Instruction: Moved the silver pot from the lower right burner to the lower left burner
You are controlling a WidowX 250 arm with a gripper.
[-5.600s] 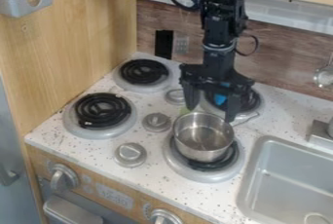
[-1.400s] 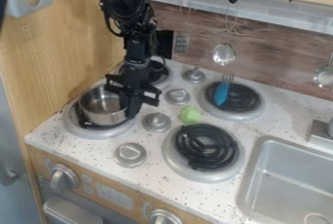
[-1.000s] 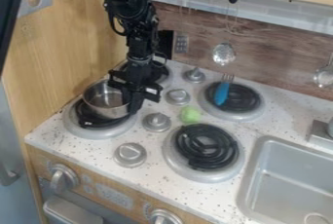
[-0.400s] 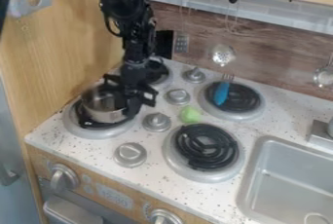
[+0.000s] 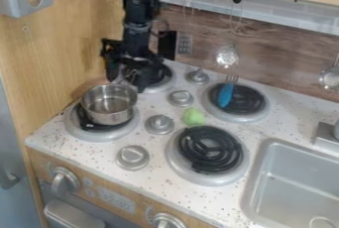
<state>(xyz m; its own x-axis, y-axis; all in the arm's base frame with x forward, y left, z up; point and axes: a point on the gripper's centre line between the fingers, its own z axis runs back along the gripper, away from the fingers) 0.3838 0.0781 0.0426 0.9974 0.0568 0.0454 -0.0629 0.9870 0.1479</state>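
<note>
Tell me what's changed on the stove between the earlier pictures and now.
The pot moved left from the lower right burner to the lower left burner. The gripper moved left with it, then let go and rose toward the back; its fingers are now apart behind the pot. The blue-handled fork and green ball stayed where they were.
</note>
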